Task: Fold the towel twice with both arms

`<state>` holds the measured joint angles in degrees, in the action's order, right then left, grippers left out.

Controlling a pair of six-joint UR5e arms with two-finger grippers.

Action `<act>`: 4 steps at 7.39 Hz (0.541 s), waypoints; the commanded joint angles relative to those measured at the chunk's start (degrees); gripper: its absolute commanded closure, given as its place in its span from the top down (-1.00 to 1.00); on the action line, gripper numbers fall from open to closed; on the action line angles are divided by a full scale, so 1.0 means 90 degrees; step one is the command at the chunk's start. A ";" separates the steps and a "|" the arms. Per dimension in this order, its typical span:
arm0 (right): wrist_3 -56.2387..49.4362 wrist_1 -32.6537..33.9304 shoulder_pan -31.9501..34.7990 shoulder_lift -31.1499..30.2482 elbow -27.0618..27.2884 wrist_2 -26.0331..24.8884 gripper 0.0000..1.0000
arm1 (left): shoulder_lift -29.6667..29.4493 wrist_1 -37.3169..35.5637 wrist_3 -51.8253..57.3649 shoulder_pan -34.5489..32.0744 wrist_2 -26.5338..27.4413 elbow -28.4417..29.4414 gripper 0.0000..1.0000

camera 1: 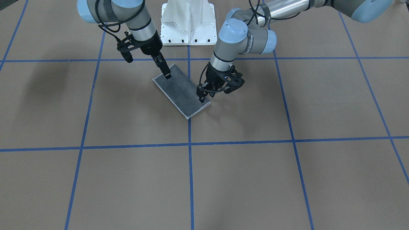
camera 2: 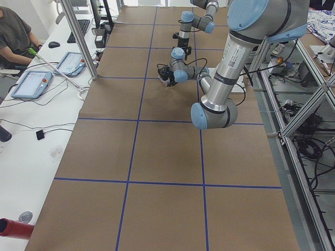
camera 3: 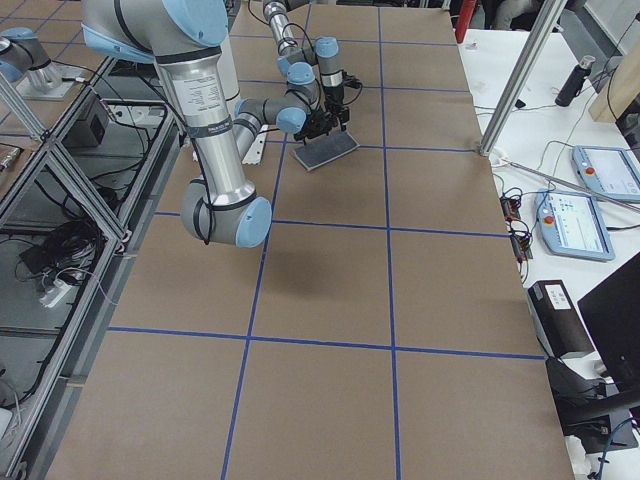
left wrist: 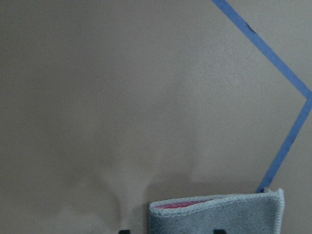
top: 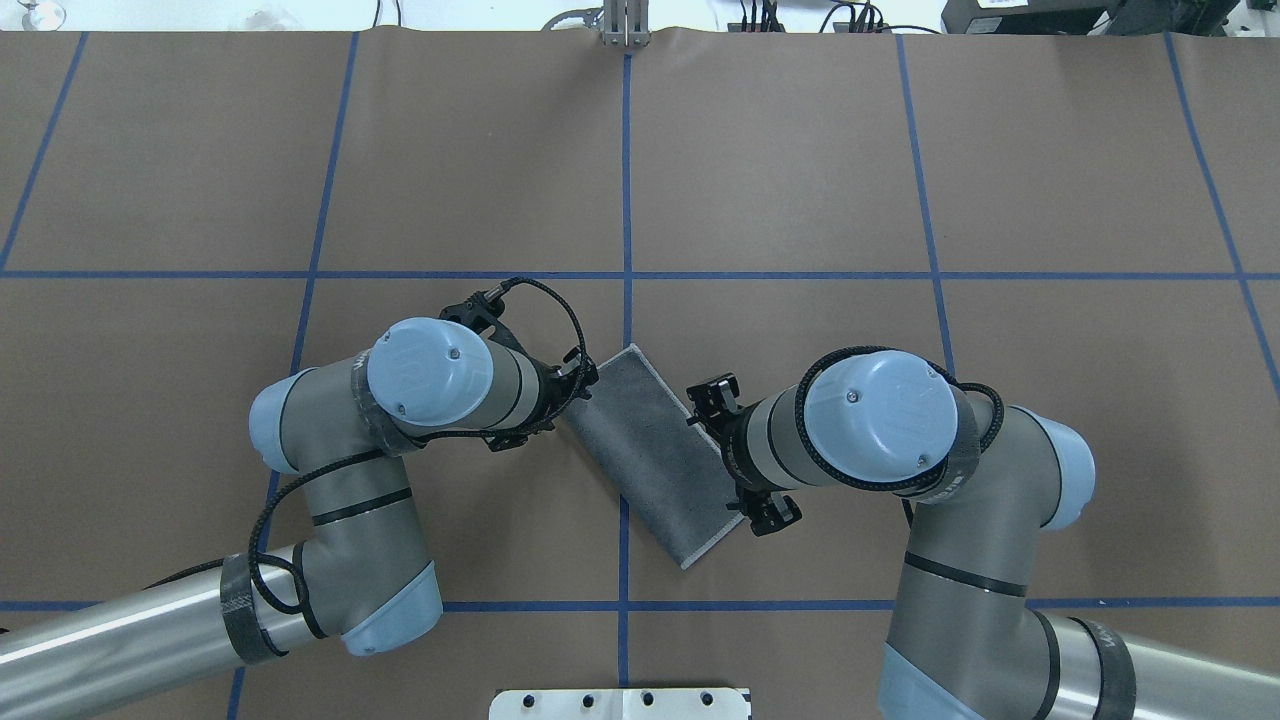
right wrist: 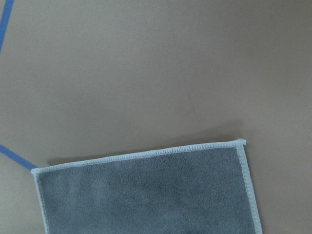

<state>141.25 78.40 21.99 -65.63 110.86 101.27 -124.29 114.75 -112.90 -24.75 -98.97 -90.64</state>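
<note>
The towel (camera 1: 180, 91) lies flat on the brown table, folded into a long rectangle with its dark grey face up, set diagonally over a blue tape line (top: 650, 450) (camera 3: 325, 150). My left gripper (camera 1: 201, 98) stands open over the towel's far corner. The left wrist view shows the towel's edge (left wrist: 219, 214) between its fingertips, with a pink strip showing between the layers. My right gripper (camera 1: 167, 76) hovers at the short end nearest the base. Its wrist view shows the flat grey towel (right wrist: 146, 195) and no fingers. It appears open.
The white pedestal base (camera 1: 188, 22) stands just behind the towel. Blue tape lines (top: 627, 200) grid the brown table. An operator (camera 2: 15, 36) sits at a side desk with tablets (camera 2: 31, 83). Metal frame posts (camera 3: 520, 80) stand along the table's far side.
</note>
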 commanded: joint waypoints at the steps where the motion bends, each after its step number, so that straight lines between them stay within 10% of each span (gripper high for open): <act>1: -0.0040 0.0000 -0.0002 -0.0022 -0.0014 0.0017 1.00 | -0.0009 0.0004 0.0015 0.0006 0.0000 0.0071 -0.07; 4: -0.0031 0.0000 -0.0002 -0.0041 -0.0004 0.0017 1.00 | -0.0009 0.0013 0.0005 -0.0004 0.0000 0.0081 -1.00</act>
<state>140.97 78.40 21.98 -65.93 110.79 101.42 -124.36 114.86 -112.78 -24.74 -99.02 -89.93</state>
